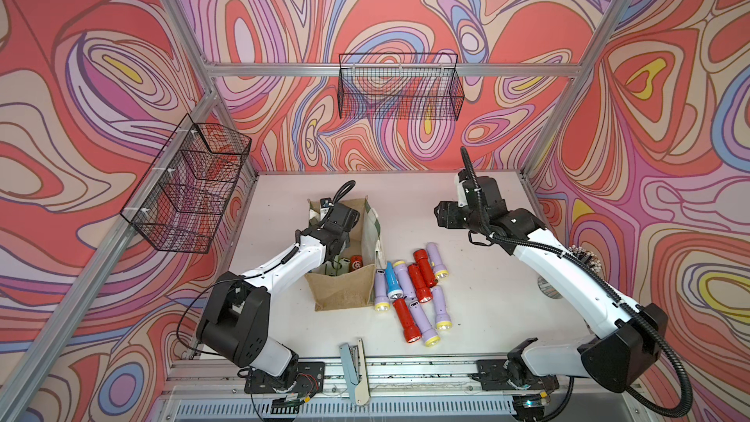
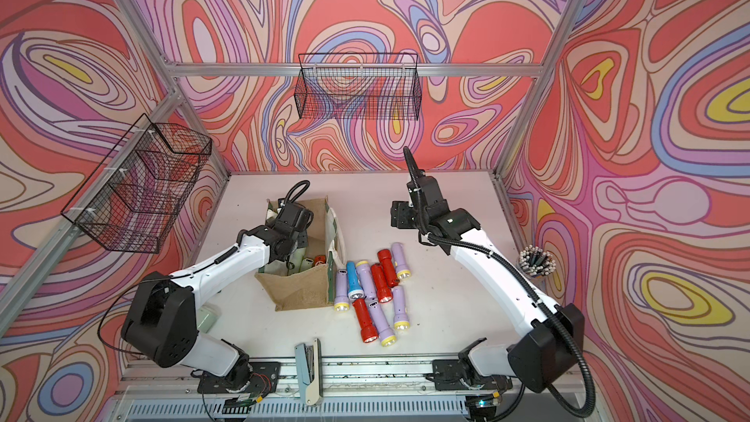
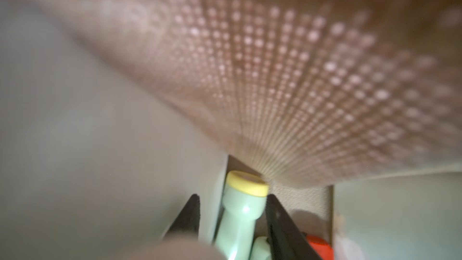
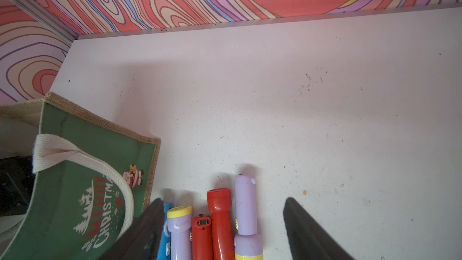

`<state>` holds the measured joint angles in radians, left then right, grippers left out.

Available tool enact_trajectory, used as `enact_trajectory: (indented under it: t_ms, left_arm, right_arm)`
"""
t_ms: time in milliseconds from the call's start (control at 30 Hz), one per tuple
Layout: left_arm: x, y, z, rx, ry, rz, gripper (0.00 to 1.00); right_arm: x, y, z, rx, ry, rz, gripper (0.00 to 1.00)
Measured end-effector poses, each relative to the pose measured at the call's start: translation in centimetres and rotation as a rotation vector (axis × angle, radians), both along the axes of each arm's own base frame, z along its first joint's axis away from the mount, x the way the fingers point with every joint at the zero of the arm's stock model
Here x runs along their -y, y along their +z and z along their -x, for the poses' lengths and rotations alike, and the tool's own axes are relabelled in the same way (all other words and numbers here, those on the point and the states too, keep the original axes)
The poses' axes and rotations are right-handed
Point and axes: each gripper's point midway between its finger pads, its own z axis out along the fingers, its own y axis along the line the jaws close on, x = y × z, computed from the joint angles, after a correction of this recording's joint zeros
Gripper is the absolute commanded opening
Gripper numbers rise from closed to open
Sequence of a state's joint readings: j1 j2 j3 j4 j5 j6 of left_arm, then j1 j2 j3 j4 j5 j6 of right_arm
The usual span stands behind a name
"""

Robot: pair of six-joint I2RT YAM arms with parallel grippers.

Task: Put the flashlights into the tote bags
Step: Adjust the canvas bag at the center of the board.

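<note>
The tote bag is tan jute with green-and-white side panels and stands open left of centre. My left gripper reaches down inside it. Its jaws stand apart around a pale green flashlight with a yellow rim, with a gap on one side. An orange-red flashlight also lies in the bag. Several lilac, red and blue flashlights lie in a pile on the table right of the bag. My right gripper hovers open and empty above the pile's far end.
Black wire baskets hang on the back wall and the left wall. A pale blue stapler-like tool lies at the table's front edge. A cup of pens stands at the right edge, behind the right arm.
</note>
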<state>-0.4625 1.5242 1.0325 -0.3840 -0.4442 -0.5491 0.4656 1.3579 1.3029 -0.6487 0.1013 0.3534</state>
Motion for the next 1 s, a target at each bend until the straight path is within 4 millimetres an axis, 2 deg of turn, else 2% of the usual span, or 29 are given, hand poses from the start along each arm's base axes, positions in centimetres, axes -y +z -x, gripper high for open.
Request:
enact_trajectory:
  t_ms: [133, 300, 400, 567, 767, 900, 1000]
  left_arm:
    - [1.7, 0.9, -1.2, 0.046, -0.076, 0.071, 0.19]
    - [2.2, 3.1, -1.1, 0.119, -0.138, 0.177, 0.13]
    - [2.4, 5.4, -0.8, 0.168, -0.175, 0.245, 0.13]
    - [4.1, 10.0, -0.1, 0.26, -0.302, 0.416, 0.18]
    - [5.8, 13.4, 0.6, 0.326, -0.431, 0.604, 0.21]
    - [4.9, 14.7, 0.7, 0.352, -0.429, 0.718, 0.27]
    - [3.3, 16.3, 0.9, 0.38, -0.404, 0.803, 0.31]
  right_arm:
    - [0.0, 0.1, -0.1, 0.006, -0.002, 0.0, 0.78]
    - [0.0, 0.0, -0.1, 0.004, -0.003, 0.001, 0.78]
    - [0.0, -0.2, 0.0, 0.0, -0.002, 0.002, 0.78]
    - [-0.1, -0.2, 0.0, 0.0, 0.005, -0.006, 0.78]
    - [-0.5, -0.4, 0.1, -0.009, 0.018, -0.025, 0.78]
    - [-0.7, -0.5, 0.2, -0.013, 0.025, -0.03, 0.78]
    - [-1.1, -0.5, 0.2, -0.015, 0.042, -0.048, 0.78]
